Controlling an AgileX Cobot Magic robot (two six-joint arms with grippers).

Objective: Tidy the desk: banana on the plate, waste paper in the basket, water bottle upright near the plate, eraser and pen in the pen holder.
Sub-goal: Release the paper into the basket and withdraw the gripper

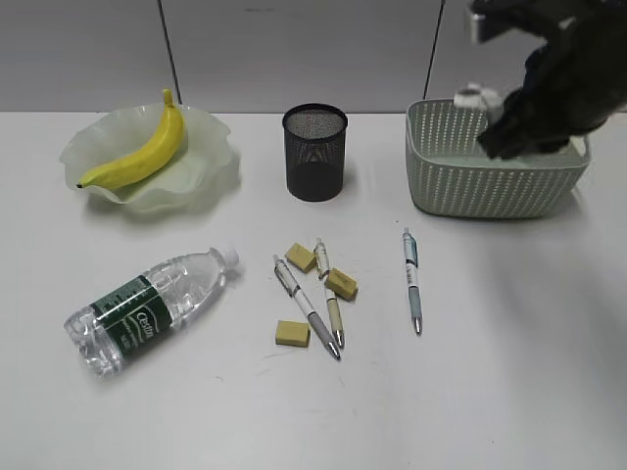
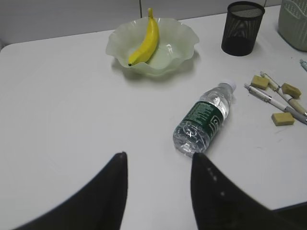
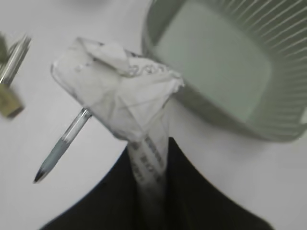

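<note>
1. The waste paper point(image 3: 120, 91) is clenched in the right claw point(image 3: 148, 158), held beside the basket point(image 3: 249, 115) in the wrist view and over it in the exterior view.
2. If released short of the rim, the wad could land on the table point(image 1: 509, 392) by the pen below it; a pinched paper tail may also cling.
3. The left claw point(image 2: 158, 191) is seen released and empty over bare table, near the water bottle point(image 2: 204, 120), which lies on its side and could roll when nudged.
4. One banana point(image 1: 142, 152) is counted, already on the plate point(image 1: 211, 171).
5. Three pens, three erasers, one bottle, one pen holder point(image 1: 314, 152) are counted.
</note>
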